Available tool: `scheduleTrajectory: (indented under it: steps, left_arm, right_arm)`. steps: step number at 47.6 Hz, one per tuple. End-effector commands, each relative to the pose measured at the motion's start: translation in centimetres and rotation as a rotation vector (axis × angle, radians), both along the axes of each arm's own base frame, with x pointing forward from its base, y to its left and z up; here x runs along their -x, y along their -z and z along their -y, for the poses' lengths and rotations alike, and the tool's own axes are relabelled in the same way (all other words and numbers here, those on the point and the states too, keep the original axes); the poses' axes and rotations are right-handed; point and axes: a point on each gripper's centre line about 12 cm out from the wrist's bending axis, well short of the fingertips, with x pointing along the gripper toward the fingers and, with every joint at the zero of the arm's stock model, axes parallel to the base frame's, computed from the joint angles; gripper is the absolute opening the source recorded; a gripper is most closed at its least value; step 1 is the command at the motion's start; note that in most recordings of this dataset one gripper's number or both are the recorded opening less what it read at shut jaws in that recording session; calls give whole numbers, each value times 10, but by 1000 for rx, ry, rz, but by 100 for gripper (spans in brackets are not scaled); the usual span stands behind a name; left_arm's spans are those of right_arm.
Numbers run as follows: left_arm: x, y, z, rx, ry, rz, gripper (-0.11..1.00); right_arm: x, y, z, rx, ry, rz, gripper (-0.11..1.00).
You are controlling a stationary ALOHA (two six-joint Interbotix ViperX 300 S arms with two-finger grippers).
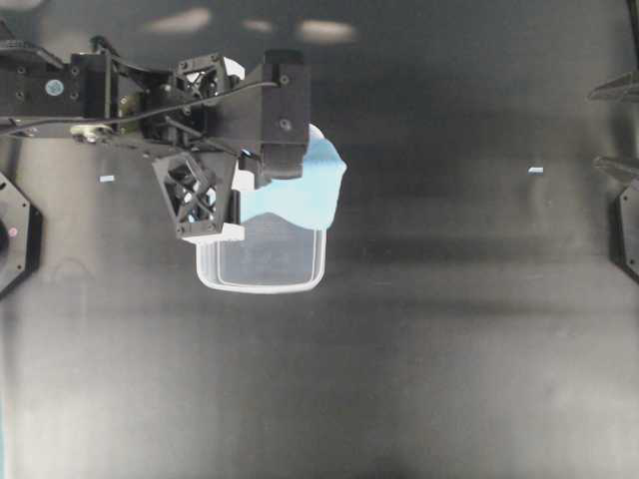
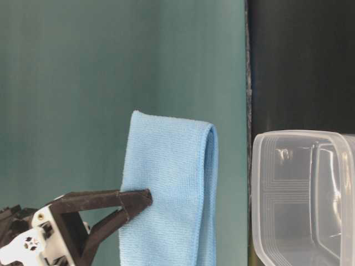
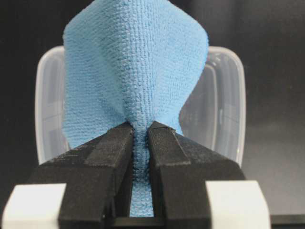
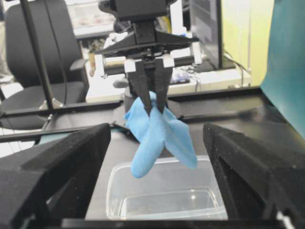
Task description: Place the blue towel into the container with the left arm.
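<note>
The left gripper [image 4: 155, 110] pinches the towel [image 4: 159, 138], which hangs free with its long axis vertical, above the tub [image 4: 164, 198]; overhead, the tub's open part lies at six o'clock from the towel. The right gripper [image 4: 157, 181] stands wide and idle, well apart. The black table [image 1: 449, 329] lies bare around the tub.

Left arm [image 1: 150, 110] hides part of blue towel [image 1: 305, 190] overhead; container [image 2: 310, 199] cropped at table level.

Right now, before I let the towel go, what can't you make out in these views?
- Light-blue soft towel, overhead: left gripper covers part of it.
- Clear plastic tub, table-level: right and bottom edges cut it.
- Towel's lower end, table-level: cut by the bottom edge, so its height above the tub is unclear.
</note>
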Motion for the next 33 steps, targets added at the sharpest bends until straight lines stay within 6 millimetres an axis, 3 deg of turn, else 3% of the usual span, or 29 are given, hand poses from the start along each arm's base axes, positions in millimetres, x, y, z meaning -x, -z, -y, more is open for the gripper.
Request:
scheduleTrajectory:
  steps: [1, 14, 17, 27, 30, 33]
  left_arm:
    - [1, -11, -1, -6, 0, 49, 6]
    - [1, 1, -6, -6, -10, 38, 7]
    - [2, 3, -6, -6, -12, 33, 11]
    - [3, 6, -4, -5, -6, 40, 74]
    - [2, 5, -3, -6, -2, 55, 86]
    - [2, 0, 0, -8, 7, 76, 91]
  right_arm:
    - [-1, -7, 0, -3, 1, 20, 76]
    - [-1, -7, 0, -3, 1, 20, 76]
    - [-1, -7, 0, -3, 1, 20, 76]
    - [0, -7, 0, -3, 1, 22, 76]
    - [-1, -7, 0, -3, 1, 20, 76]
    - [0, -7, 1, -3, 3, 22, 76]
